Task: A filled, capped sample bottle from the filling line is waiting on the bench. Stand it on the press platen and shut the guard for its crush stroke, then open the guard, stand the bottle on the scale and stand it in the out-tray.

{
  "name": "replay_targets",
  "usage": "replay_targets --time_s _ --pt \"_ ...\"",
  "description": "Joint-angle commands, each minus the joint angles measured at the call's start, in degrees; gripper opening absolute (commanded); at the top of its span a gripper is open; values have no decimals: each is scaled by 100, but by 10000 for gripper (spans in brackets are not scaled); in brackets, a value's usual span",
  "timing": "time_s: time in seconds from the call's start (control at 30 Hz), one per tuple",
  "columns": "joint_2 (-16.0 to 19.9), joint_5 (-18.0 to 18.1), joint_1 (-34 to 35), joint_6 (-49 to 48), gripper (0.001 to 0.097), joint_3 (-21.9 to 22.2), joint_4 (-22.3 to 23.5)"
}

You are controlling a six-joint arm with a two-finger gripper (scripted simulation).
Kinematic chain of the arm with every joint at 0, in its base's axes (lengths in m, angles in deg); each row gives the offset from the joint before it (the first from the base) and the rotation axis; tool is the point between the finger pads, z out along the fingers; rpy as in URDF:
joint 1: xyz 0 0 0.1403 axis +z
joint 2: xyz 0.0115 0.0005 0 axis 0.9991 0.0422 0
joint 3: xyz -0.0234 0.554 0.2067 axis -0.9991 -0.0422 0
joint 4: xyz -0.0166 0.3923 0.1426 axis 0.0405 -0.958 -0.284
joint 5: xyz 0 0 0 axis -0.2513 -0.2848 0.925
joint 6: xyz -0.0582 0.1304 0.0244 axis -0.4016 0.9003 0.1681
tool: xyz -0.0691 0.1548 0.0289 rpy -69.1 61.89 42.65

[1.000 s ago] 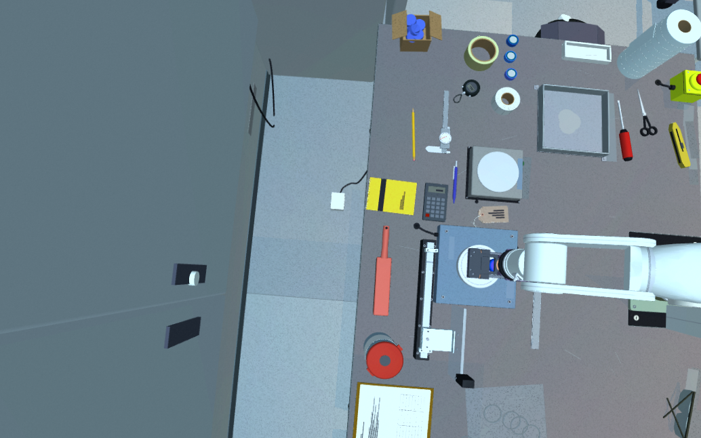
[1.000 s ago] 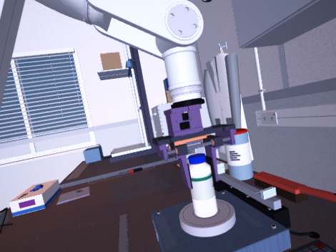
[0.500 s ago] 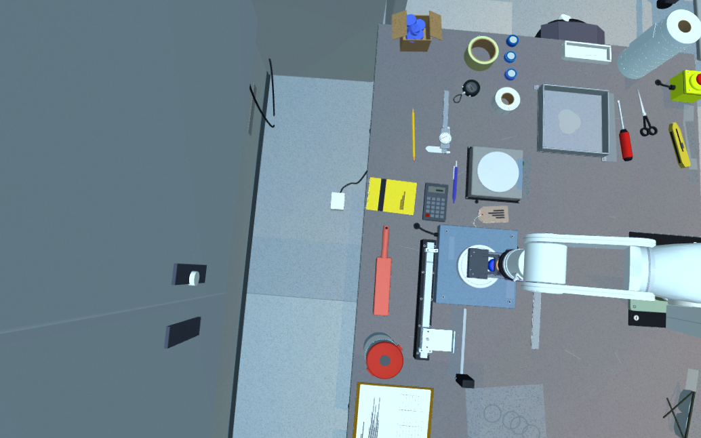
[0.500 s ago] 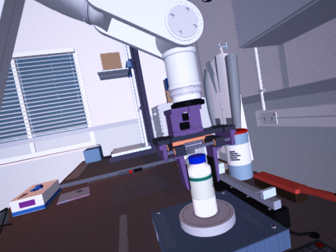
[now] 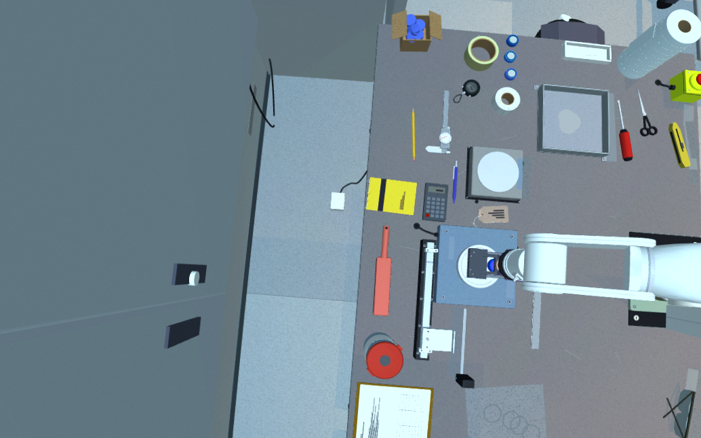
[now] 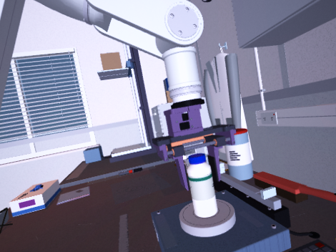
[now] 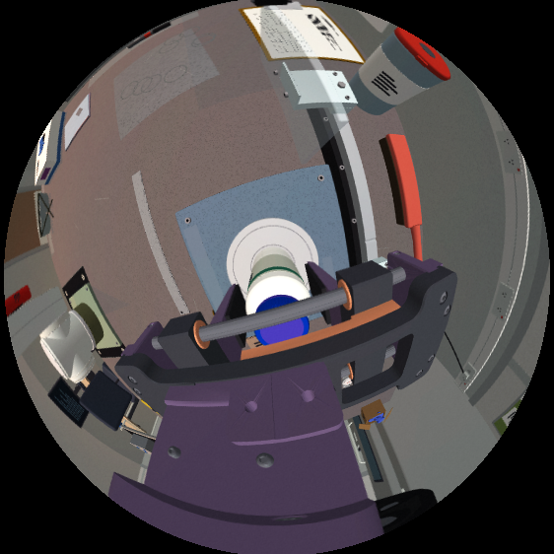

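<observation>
My gripper (image 6: pixel 200 180) is open and holds nothing. It hangs straight down over the press, its fingers either side of the sample bottle (image 6: pixel 202 188). The bottle is white with a blue cap and a green band. It stands upright on the round white platen (image 6: pixel 207 218) of the blue press base (image 5: pixel 476 266). The guard (image 5: pixel 425 299) is a long rail with a clear panel at its end, slid away from the platen along the press's side. The scale (image 5: pixel 495 173) with its round white pan sits beyond the press. The grey out-tray (image 5: pixel 572 120) lies past the scale.
A red-topped canister (image 6: pixel 239 154) stands just beyond the guard rail. A red paddle (image 5: pixel 382 274) lies beside it. A calculator (image 5: pixel 435 201), yellow notepad (image 5: pixel 391 196), pen and tag lie between press and scale. Tape rolls, caps and hand tools ring the tray.
</observation>
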Motion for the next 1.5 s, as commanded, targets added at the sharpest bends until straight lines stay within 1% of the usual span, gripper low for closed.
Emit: replay_targets --time_s 0.0,0.17,0.5,0.67,0.8,1.3,1.47 --pt "-10 -10 0 0 713 14 0" --pt "-79 -180 0 0 713 124 0" --pt "-332 -949 0 0 713 644 0" --pt "-395 -1208 0 0 713 830 0" --pt "-406 -1263 0 0 713 868 0" --pt "-412 -1276 0 0 713 882 0" --pt "-454 -1451 0 0 713 1022 0"
